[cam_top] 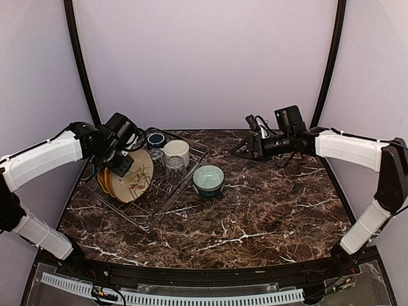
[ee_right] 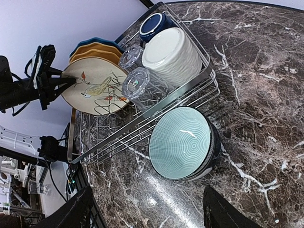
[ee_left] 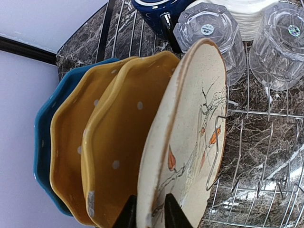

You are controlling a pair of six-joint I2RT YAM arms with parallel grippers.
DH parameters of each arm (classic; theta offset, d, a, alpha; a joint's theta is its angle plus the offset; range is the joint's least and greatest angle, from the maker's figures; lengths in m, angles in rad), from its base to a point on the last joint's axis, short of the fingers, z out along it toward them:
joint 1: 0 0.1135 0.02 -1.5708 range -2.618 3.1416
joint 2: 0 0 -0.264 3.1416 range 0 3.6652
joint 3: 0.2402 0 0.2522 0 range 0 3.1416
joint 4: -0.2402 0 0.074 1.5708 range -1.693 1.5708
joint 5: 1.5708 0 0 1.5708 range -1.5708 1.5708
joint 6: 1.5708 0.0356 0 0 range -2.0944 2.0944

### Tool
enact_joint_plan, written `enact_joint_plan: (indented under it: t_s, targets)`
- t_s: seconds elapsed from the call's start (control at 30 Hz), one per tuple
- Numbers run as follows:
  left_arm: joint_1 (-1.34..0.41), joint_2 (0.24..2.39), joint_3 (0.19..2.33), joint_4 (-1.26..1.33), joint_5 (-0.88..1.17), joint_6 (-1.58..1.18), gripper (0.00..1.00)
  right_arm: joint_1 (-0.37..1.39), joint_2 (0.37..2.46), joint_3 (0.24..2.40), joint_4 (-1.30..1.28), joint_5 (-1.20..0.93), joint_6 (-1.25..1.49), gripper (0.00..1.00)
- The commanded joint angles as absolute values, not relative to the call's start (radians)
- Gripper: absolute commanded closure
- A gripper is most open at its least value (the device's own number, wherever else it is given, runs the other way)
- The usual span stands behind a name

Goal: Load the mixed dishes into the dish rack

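Dark marble table [cam_top: 255, 217] with white veins, pale lilac walls all round. Silver wire dish rack [cam_top: 167, 203] sits on the far left part of it. At the rack's left end four plates stand on edge in a row: blue dotted plate [ee_left: 42, 142] furthest left, then two mustard-yellow plates [ee_left: 118, 156], then the cream leaf-patterned plate [ee_left: 190, 133]. Left gripper [ee_left: 150, 216] has a finger on each side of that cream plate's rim with barely any gap, can't tell if it's actually pinching it or not. Pale-teal bowl [cam_top: 208, 180] is upright on the table, just beside the rack's right side, not in it. Right gripper [cam_top: 245, 150] hangs over the far right of the table, jaws spread wide, nothing in them. Cream mug [cam_top: 176, 152] and dark blue mug [cam_top: 155, 138] are at the rack's far end, with two clear ribbed glasses [ee_left: 209, 33] bottoms-up just beside them
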State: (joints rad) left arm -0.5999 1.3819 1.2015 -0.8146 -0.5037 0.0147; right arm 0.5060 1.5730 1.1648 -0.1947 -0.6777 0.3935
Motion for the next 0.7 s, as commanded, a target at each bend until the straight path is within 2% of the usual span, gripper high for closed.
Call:
enact_joint_plan:
  t_s: [0.0,0.37,0.43,0.6,0.67]
  targets:
    - [-0.590,1.382,1.206,-0.833,-0.461,0.005,0.78,0.515,1.589,1.167,-0.241,-0.605,0.358,0.24]
    - [-0.588,1.320,1.254,-0.880,-0.442,0.005,0.62,0.574,1.661,1.232,-0.341,-0.446,0.310,0.25]
    - [-0.588,1.297,1.264,-0.880,-0.424,0.005,0.56,0.593,1.692,1.264,-0.373,-0.395,0.302,0.26]
    - [-0.588,1.225,1.263,-0.837,-0.346,0.017,0.34,0.635,1.778,1.350,-0.434,-0.308,0.296,0.30]
    - [-0.588,1.201,1.255,-0.816,-0.325,0.021,0.29,0.651,1.828,1.395,-0.465,-0.274,0.293,0.33]
